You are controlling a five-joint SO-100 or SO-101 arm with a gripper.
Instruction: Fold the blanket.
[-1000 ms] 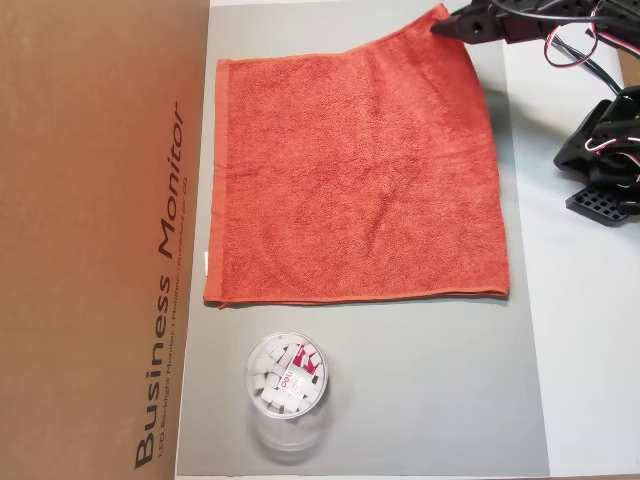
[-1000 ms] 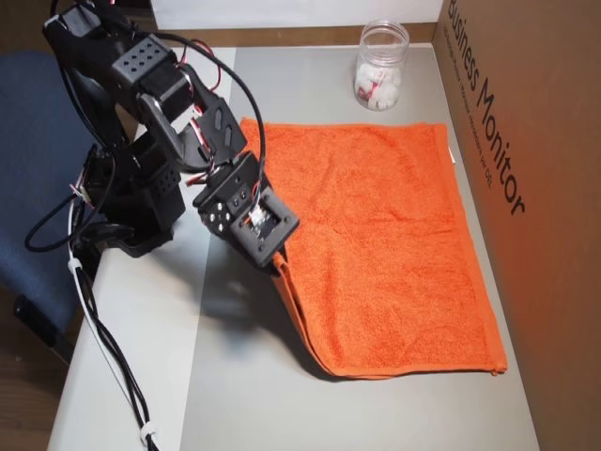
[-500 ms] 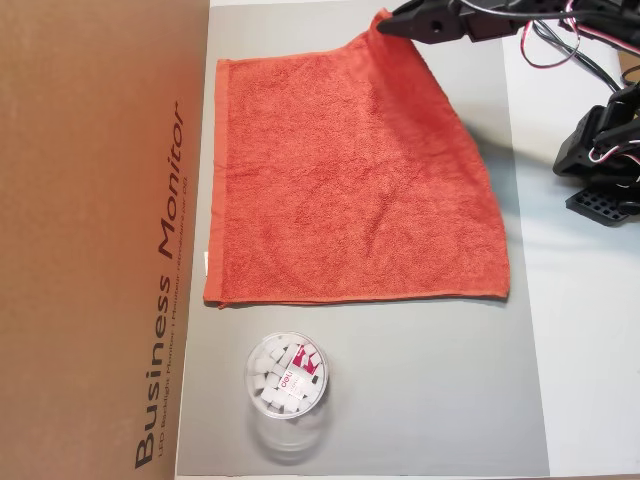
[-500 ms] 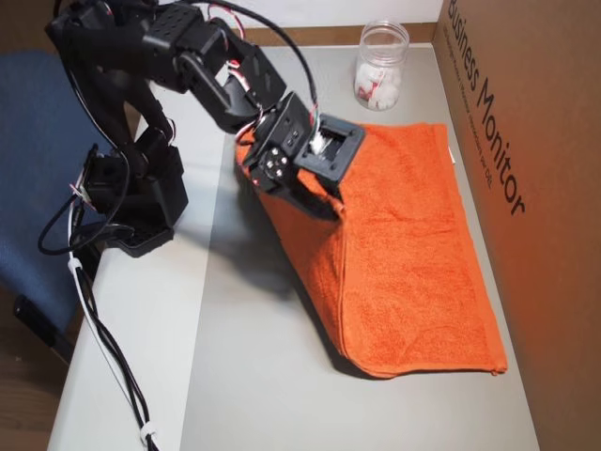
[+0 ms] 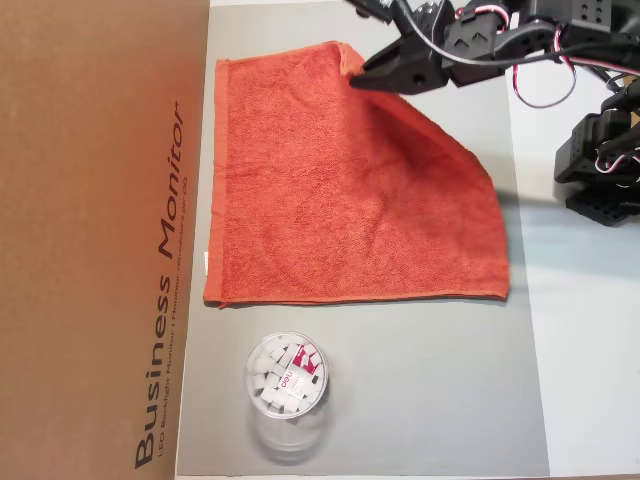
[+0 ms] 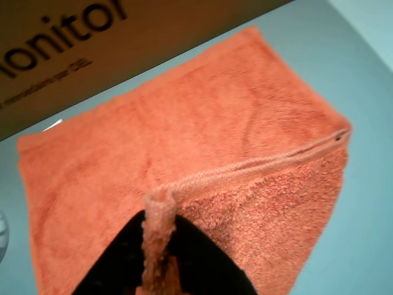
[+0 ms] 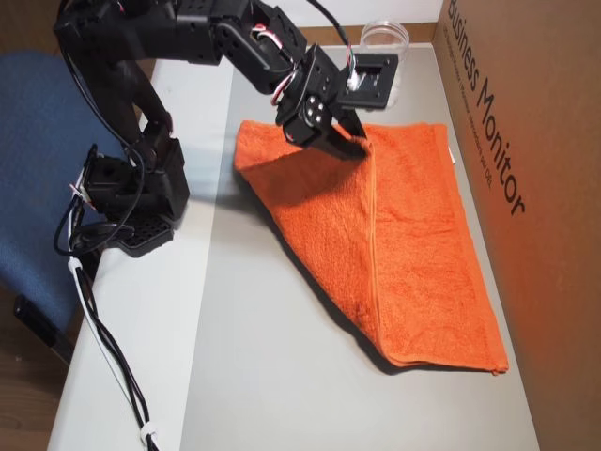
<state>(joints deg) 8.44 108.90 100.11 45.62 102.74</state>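
Observation:
The blanket (image 5: 340,200) is an orange-red terry towel lying on a grey mat. One corner is lifted and carried over the rest, so a diagonal fold runs across it. My black gripper (image 5: 357,76) is shut on that hemmed corner, held above the towel near its far edge. In the wrist view the gripper (image 6: 158,246) pinches the rolled hem, with the blanket (image 6: 202,129) spread below. In the other overhead view the gripper (image 7: 360,143) holds the corner over the blanket (image 7: 413,244), whose white tag (image 7: 452,155) shows at the edge.
A brown cardboard box (image 5: 100,240) printed "Business Monitor" runs along the mat's left side in an overhead view. A clear plastic cup (image 5: 287,377) with white pieces stands on the grey mat (image 5: 420,380) below the towel. The arm's base (image 7: 131,202) stands beside a blue chair.

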